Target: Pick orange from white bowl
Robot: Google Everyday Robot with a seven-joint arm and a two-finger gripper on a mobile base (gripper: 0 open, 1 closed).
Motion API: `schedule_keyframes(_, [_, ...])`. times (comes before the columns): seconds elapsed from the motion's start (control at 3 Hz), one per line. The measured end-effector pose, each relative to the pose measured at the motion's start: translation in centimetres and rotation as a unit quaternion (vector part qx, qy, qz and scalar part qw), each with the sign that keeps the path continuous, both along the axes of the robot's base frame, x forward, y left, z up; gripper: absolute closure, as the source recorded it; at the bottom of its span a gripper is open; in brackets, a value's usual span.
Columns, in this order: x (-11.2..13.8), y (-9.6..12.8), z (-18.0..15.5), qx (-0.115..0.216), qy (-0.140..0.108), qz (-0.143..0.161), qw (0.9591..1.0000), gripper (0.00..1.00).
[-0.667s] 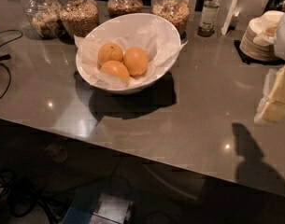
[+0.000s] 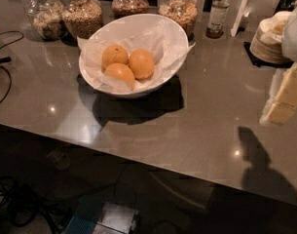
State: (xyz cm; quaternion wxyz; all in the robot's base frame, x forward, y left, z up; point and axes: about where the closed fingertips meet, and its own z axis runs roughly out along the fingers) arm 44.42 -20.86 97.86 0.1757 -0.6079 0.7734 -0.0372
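The white bowl [image 2: 173, 38] stands tilted on the grey counter, left of centre, lined with crumpled white paper. Three oranges lie in it. The orange [image 2: 141, 63] is the round one on the right. A smaller one with a dark stem dot [image 2: 114, 55] lies at the back left, and another [image 2: 120, 75] lies in front. My gripper [image 2: 283, 97] is at the right edge of the camera view, pale and yellowish, above the counter, far right of the bowl and not touching anything. Its shadow falls on the counter below it.
Several glass jars of grains [image 2: 82, 14] line the back of the counter, with a small bottle [image 2: 218, 12] beside them. A stack of white plates [image 2: 269, 40] stands at the back right. Cables [image 2: 2, 62] lie at the left edge. The counter's front edge [image 2: 138, 152] runs diagonally.
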Motion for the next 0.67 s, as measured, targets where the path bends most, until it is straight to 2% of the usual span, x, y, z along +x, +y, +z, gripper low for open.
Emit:
schedule_keyframes(0.33, [2.1, 2.1, 0.6, 0.037, -0.033, 0.009, 0.9987, 0.0])
schedule_keyframes(0.67, [5.2, 5.0, 1.9, 0.074, -0.063, 0.031, 0.9948, 0.0])
